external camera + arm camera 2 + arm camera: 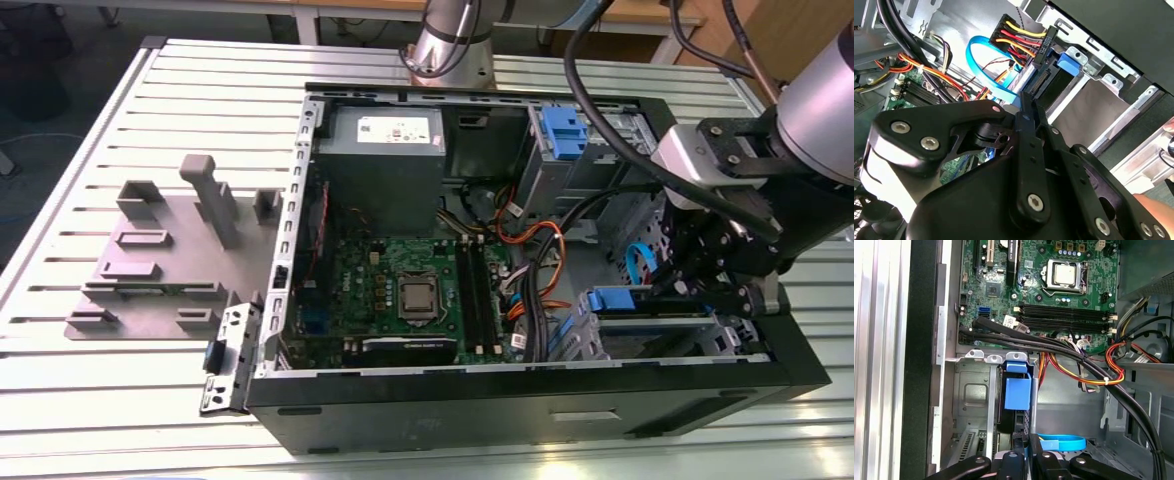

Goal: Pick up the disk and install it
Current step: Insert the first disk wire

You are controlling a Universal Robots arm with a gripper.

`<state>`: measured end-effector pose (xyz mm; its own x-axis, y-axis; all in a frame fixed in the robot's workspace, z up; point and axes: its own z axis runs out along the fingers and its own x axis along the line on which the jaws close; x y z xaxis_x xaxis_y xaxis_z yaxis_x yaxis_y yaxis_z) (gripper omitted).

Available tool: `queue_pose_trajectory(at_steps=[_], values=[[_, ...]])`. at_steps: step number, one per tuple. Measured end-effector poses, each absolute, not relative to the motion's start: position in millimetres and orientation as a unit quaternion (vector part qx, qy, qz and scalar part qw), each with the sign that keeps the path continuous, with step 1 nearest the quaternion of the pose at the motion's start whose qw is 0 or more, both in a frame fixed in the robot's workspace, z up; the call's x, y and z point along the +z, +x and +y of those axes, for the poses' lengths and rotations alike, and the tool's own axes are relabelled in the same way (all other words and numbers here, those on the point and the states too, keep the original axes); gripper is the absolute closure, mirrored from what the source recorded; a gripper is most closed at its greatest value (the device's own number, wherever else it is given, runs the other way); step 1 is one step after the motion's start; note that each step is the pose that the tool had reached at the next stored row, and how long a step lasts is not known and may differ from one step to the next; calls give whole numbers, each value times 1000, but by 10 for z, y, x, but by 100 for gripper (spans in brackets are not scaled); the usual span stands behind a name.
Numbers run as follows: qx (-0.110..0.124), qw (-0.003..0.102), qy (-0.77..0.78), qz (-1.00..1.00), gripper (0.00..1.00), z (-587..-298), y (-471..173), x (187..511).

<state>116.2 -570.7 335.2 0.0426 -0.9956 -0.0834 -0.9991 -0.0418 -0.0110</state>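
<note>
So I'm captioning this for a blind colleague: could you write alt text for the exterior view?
An open computer case lies on a slatted metal table, and the robot's hand reaches into the drive bay at the exterior view's right, by a blue drive carrier. A grey slotted holder stand sits on the table at the exterior view's left.

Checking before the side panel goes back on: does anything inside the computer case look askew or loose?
Nothing stands out. The disk sits straight in its bay in the case, with the gripper at its end.
</note>
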Motion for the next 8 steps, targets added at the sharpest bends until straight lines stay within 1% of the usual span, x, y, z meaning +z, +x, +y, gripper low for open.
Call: queue_pose_trajectory(at_steps=[8], values=[[27,33,-721,691,84,-5707,1162,3356]])
